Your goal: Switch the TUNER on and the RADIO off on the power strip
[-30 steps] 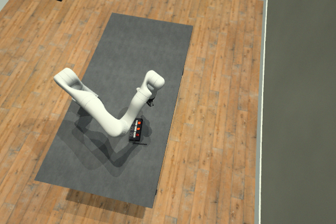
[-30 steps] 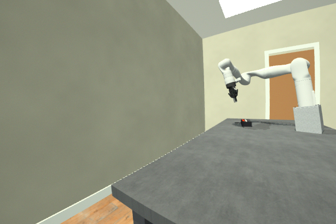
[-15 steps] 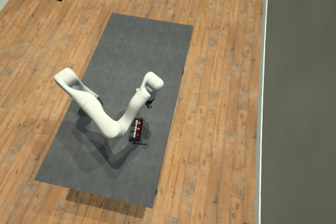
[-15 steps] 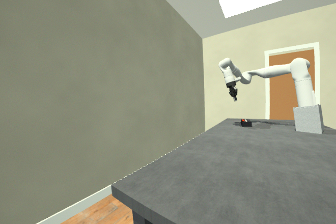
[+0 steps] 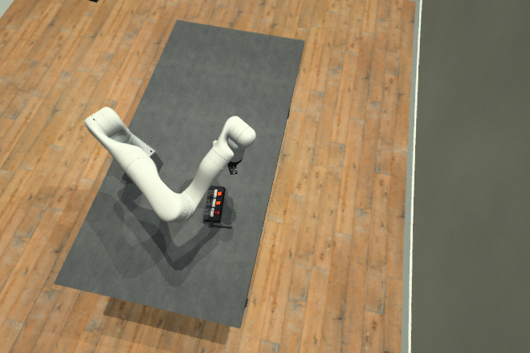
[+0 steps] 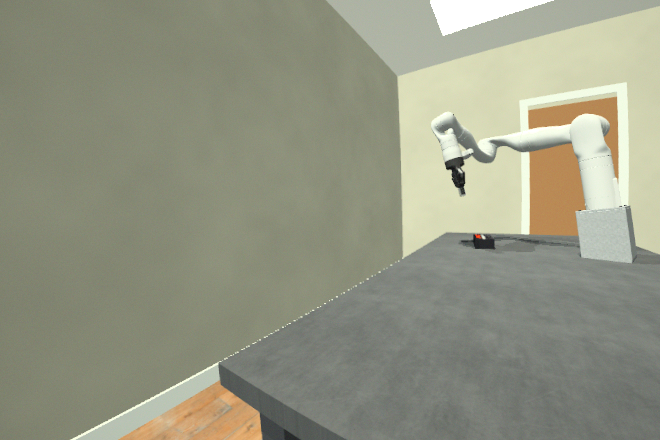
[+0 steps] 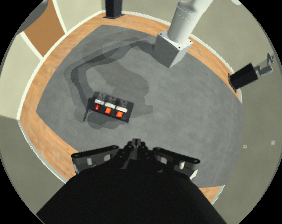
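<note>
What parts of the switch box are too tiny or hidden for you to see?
- Labels on the power strip: too small to read in the top, exterior and wrist views, so TUNER and RADIO cannot be told apart.
- Switch positions: the red switches are blurry spots in the wrist view.
- The strip's left edge: clear of the arm in the top view.
- Gripper: shut, high above the table.

grey table [image 6: 445, 337] on wood-plank floor [image 5: 348, 166], olive wall [image 6: 185, 181] with pale skirting, orange door [image 6: 554, 186] in white frame, bright ceiling light panel [image 6: 476, 12]
</note>
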`<state>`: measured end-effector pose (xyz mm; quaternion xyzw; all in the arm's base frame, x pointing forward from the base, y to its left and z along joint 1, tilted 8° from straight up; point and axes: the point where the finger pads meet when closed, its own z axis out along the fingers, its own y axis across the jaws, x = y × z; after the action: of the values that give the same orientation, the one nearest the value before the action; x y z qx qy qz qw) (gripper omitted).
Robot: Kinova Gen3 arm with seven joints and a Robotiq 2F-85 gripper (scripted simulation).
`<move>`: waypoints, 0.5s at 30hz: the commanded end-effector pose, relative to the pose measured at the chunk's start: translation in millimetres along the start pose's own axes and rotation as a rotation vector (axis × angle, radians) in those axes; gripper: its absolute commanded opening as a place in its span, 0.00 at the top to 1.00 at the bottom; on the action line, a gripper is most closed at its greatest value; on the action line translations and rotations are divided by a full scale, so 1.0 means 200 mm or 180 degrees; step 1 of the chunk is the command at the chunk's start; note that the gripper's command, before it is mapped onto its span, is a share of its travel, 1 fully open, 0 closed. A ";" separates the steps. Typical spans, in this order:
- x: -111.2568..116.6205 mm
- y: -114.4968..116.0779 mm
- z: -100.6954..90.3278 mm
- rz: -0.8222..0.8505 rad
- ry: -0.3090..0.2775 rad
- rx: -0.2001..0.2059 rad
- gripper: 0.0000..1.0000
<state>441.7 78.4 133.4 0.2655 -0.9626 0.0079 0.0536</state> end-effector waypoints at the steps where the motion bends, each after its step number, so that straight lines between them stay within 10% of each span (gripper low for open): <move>1: 0.02 -0.01 -0.02 0.0035 0.0005 0.0020 1.00; 15: 0.06 -0.11 -0.09 0.0474 -0.0067 0.0020 1.00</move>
<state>444.5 60.5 147.5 0.2048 -0.9778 0.0089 0.0443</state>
